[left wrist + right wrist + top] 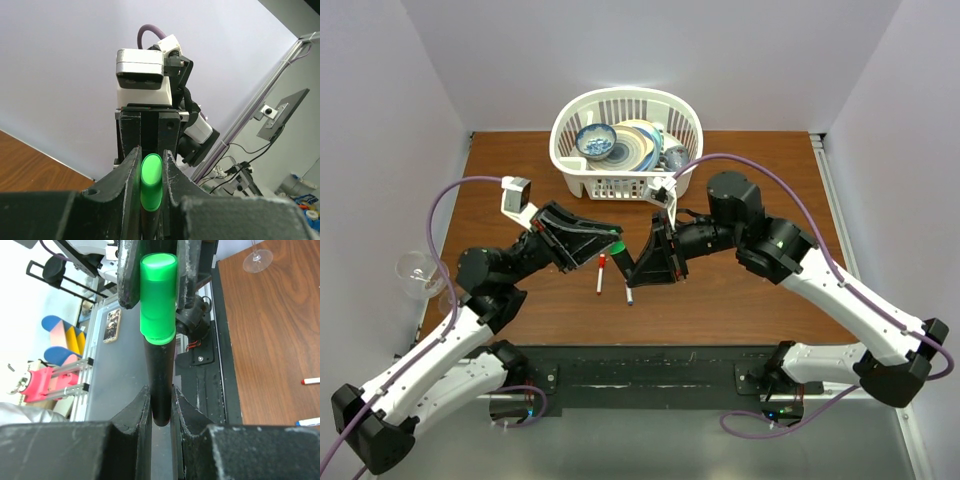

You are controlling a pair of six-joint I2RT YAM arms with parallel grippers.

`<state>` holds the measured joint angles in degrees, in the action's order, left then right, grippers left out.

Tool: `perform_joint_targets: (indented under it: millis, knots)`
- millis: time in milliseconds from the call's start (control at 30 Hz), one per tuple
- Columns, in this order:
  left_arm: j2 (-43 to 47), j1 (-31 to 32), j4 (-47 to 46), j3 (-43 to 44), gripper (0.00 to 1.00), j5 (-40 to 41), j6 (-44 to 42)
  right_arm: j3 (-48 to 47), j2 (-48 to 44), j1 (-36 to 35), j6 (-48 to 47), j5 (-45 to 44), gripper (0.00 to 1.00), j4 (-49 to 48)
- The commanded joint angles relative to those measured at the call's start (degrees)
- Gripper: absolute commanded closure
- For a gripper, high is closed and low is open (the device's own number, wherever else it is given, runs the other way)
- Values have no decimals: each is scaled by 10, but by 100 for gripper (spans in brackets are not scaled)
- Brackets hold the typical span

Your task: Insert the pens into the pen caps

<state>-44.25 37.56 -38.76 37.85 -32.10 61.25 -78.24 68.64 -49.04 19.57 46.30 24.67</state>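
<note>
A black marker (pixel 161 380) with a bright green cap (pixel 158 295) on its end is held in the air between both grippers. My left gripper (pixel 150 152) is shut on the green cap (pixel 150 182). My right gripper (pixel 161 390) is shut on the marker's black barrel. From above, the two grippers meet tip to tip over the table's middle, with a bit of green (pixel 616 246) showing between them. A white pen with a red end (pixel 601 270) and a white pen with a blue end (pixel 628 294) lie on the table just below the grippers.
A white basket (pixel 625 185) with bowls and plates stands at the back centre. A clear wine glass (pixel 417 272) stands at the table's left edge. The two table pens also show in the right wrist view, the red-ended pen (pixel 311 381) and the blue-ended pen (pixel 307 421).
</note>
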Motion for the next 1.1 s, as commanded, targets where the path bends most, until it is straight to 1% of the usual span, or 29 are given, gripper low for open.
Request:
perform_joint_targets:
  millis: [0, 33, 100, 133, 233, 400, 467, 533, 567, 633, 700, 733, 800, 833, 900, 933, 967, 1033, 1067]
  knots:
    - [-26, 53, 188, -39, 100, -274, 55, -100, 0, 46, 13, -167, 100, -363]
    - [-27, 54, 243, -32, 100, -274, 22, -102, 6, 46, 9, -172, 100, -358]
    - [-26, 54, 293, -13, 100, -268, -12, -125, 15, 45, -9, -177, 100, -324]
    - [-29, 54, 361, -3, 100, -266, -56, -132, 23, 46, -14, -179, 100, -315]
    - [-35, 56, 430, 17, 100, -265, -105, -147, 32, 46, -29, -201, 100, -298]
    - [-33, 56, 445, 14, 100, -288, -134, -191, 58, 49, -30, -186, 100, -284]
    - [-33, 55, 420, 7, 100, -303, -119, -206, 62, 51, -38, -181, 100, -277]
    - [-29, 56, 372, -13, 100, -311, -86, -214, 67, 52, -41, -173, 100, -272]
    - [-29, 56, 370, -16, 100, -322, -83, -210, 68, 52, -33, -167, 100, -286]
    - [-30, 56, 390, -8, 100, -320, -86, -205, 74, 52, -20, -157, 100, -305]
    - [-35, 56, 455, 21, 100, -312, -109, -204, 82, 53, -5, -154, 100, -321]
    - [-35, 55, 464, 31, 100, -303, -125, -203, 83, 52, 0, -151, 100, -330]
    - [-37, 52, 460, 50, 100, -288, -125, -185, 77, 53, 13, -155, 100, -343]
    - [-40, 45, 465, 59, 100, -263, -132, -176, 73, 52, 18, -155, 100, -340]
    - [-64, 23, 513, 111, 100, -229, -173, -148, 65, 52, 20, -155, 100, -315]
    - [-74, 17, 527, 129, 100, -191, -183, -134, 53, 52, 19, -144, 100, -299]
    - [-82, 12, 541, 170, 100, -167, -193, -93, 43, 52, 18, -137, 100, -293]
    - [-107, 1, 562, 210, 100, -119, -212, -38, 16, 52, 20, -135, 99, -291]
    - [-114, -4, 565, 248, 100, -108, -214, 20, -16, 52, 23, -141, 91, -288]
